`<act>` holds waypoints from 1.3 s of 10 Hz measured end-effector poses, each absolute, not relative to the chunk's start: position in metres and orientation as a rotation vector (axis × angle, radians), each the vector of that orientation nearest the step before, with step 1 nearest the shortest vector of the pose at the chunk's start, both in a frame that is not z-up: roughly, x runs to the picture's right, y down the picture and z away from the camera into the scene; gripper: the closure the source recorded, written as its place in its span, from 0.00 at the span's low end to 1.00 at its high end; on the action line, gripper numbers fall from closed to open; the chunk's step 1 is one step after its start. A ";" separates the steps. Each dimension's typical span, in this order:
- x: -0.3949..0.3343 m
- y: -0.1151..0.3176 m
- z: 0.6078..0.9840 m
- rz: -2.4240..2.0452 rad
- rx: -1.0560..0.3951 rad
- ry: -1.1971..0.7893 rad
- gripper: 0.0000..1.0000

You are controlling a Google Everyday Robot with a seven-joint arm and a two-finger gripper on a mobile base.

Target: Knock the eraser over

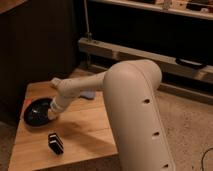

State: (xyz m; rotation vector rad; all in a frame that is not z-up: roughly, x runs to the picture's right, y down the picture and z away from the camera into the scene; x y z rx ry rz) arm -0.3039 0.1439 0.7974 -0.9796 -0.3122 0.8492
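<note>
The eraser (55, 142), a small black block with a pale stripe, sits on the wooden table (85, 135) near its front edge. My white arm reaches left across the table. The gripper (51, 112) is at the arm's end, over the right rim of the black round dish (36, 111), a little behind the eraser and apart from it.
A flat blue-grey object (89, 94) lies on the table behind my arm, partly hidden by it. A dark cabinet stands behind the table at the left. A metal rail and shelf run along the back. Speckled floor lies to the right.
</note>
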 end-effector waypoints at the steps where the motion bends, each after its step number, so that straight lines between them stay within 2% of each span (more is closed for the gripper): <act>1: -0.300 0.142 0.797 0.867 -0.977 -0.305 0.98; 6: -0.203 0.156 0.798 0.977 -0.947 -0.301 0.98; 10: -0.136 0.195 0.773 0.987 -0.935 -0.385 0.98; 13: -0.124 0.216 0.748 0.945 -0.932 -0.451 0.98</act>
